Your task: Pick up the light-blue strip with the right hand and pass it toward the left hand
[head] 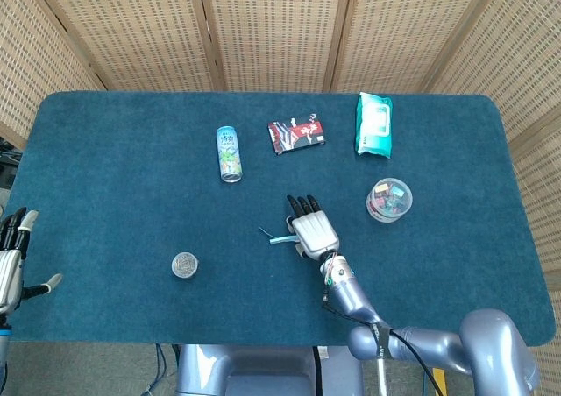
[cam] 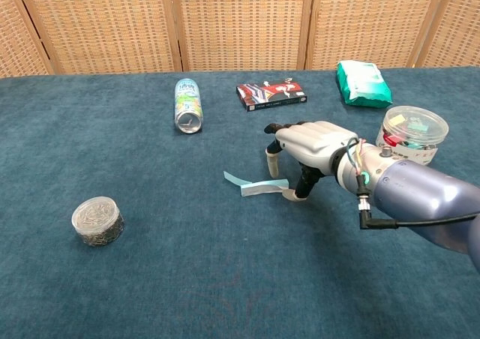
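While the light-blue strip [cam: 256, 186] lies flat, right hand [cam: 311, 147] fingers [cam: 276, 157] straddle it.

Head view: the right hand [head: 314, 231] covers the right end of the light-blue strip [head: 280, 238], so contact cannot be confirmed; the left hand [head: 10, 260] is cut by the left edge. Chest view: the right arm runs off the right edge, and the contents of the clear tub [cam: 409, 133] are too small to identify
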`<state>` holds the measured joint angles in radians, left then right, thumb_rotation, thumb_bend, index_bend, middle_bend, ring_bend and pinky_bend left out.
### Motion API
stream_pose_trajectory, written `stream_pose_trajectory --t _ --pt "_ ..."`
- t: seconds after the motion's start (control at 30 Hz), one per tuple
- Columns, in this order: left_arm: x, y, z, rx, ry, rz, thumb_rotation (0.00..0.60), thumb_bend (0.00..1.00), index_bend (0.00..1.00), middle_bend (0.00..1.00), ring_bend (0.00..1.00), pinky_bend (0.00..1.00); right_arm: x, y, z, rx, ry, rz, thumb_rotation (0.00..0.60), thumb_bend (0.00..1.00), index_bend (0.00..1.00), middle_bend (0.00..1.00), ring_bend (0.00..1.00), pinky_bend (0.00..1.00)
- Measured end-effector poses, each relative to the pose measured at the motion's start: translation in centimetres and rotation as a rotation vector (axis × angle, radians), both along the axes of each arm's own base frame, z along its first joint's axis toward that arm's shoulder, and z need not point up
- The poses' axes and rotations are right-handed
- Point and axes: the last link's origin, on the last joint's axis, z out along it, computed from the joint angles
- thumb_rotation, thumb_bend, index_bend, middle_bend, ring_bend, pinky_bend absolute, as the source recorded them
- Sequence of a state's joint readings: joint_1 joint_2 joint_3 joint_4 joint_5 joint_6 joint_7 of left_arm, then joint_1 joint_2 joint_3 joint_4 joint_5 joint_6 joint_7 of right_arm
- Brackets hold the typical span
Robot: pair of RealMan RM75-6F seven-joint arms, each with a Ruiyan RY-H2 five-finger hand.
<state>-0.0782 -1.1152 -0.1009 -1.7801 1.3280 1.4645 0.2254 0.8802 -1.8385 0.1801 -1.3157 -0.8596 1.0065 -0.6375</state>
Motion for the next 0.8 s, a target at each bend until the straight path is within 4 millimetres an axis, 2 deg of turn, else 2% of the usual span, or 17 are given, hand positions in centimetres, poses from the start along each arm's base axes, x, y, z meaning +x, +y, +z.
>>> stream_pose_trajectory --t 0.17,0.63,0.8 --pt "-0.08 0.02 0.03 -0.002 -0.001 0.0 0.6 0.09 0.0 0.0 0.0 0.0 -0.07 -0.18 -0.38 -0.002 0.015 -0.005 0.6 0.37 0.46 0.0 0.0 0.0" --pt "-0.1 -0.02 0.08 -0.002 -0.002 0.0 0.6 0.09 0.0 0.0 0.0 0.0 -0.09 -0.33 -0.6 -0.01 0.015 0.0 0.6 0.47 0.58 0.0 0.0 0.0" --pt "-0.12 -0.04 -0.02 -0.005 0.0 0.001 0.6 0.09 0.0 0.0 0.0 0.0 0.05 -0.25 -0.47 -0.005 0.0 0.001 0.6 0.47 0.59 0.0 0.0 0.0"
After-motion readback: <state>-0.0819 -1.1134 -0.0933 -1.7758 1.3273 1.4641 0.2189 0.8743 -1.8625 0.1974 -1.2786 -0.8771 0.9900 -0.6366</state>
